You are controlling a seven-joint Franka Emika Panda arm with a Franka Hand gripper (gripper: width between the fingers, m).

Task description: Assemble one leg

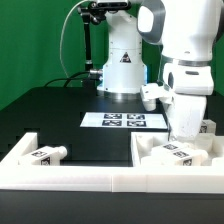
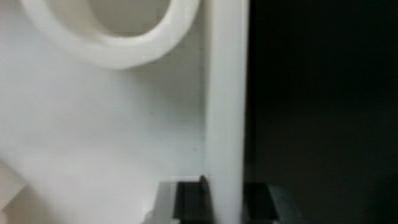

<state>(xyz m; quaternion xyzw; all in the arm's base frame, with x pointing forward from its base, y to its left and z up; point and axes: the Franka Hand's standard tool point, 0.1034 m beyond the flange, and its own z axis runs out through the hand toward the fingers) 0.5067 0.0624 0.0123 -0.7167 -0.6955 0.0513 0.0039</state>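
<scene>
Several loose parts lie inside the white tray (image 1: 100,178), whose raised rim, we judge, keeps them from rolling off the black table (image 1: 60,110). The leg (image 1: 45,153) we single out rests on its side in the part of the tray toward the exterior view's left, well apart from the arm and untouched. Another post like it (image 1: 176,152) lies close under the arm, on or just beside the large flat panel (image 1: 155,160). The marker board (image 1: 122,121) sits flat on the table behind the tray.

We see the arm folded over the part of the tray toward the exterior view's right, its wrist pointing straight down and the gripper (image 1: 186,132) low over the panel. The wrist view shows the panel's white face (image 2: 89,130), a round ring-shaped socket (image 2: 125,35) and a straight pale edge (image 2: 224,100) against the dark table. That suggests to us that the arm is working at the panel's border, not yet at a leg.

The claw stands nearly shut, though the arm's own body hides it in the exterior view and we read this from the dark shapes low in the wrist view.
</scene>
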